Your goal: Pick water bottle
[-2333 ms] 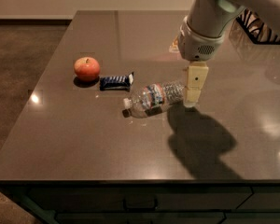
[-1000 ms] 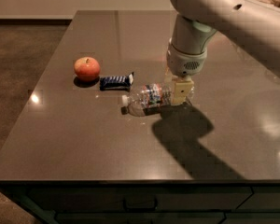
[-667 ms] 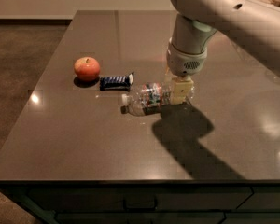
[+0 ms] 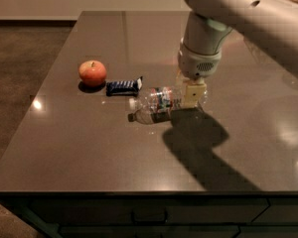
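The water bottle (image 4: pixel 158 104) lies on its side on the dark table (image 4: pixel 89 148), near the middle. It is clear and ribbed with a red-blue-white label, and its cap points to the front left. My gripper (image 4: pixel 192 94) hangs straight down from the large white arm and is down at the bottle's base end, on its right. Its cream tip covers that end of the bottle. The bottle rests on the table.
A red apple (image 4: pixel 92 73) sits to the left of the bottle. A blue snack wrapper (image 4: pixel 123 86) lies between the apple and the bottle, close to the bottle's neck. The arm's shadow falls on the table in front of the gripper.
The gripper has moved down at the bottle's base end. Over the last second it has closed, and it is now moving. The bottle has turned slightly.
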You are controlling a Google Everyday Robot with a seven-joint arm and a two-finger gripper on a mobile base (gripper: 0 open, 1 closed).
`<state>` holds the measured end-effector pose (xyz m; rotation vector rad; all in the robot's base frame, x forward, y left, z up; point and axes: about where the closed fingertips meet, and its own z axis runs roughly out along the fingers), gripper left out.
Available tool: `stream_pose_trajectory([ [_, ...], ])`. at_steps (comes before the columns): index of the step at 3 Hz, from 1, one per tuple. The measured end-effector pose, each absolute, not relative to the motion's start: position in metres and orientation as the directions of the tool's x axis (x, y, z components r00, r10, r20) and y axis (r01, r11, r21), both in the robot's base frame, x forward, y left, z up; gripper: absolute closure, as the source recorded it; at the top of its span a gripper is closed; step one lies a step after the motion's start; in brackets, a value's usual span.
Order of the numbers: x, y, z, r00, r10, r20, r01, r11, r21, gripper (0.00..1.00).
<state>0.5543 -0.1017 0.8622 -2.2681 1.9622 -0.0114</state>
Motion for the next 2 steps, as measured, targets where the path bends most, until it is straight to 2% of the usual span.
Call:
stream_pose_trajectory([
  [2,0.551,-0.095,0.995,0.189,-0.934,-0.304,-0.961,-0.113,-0.252,1.0],
])
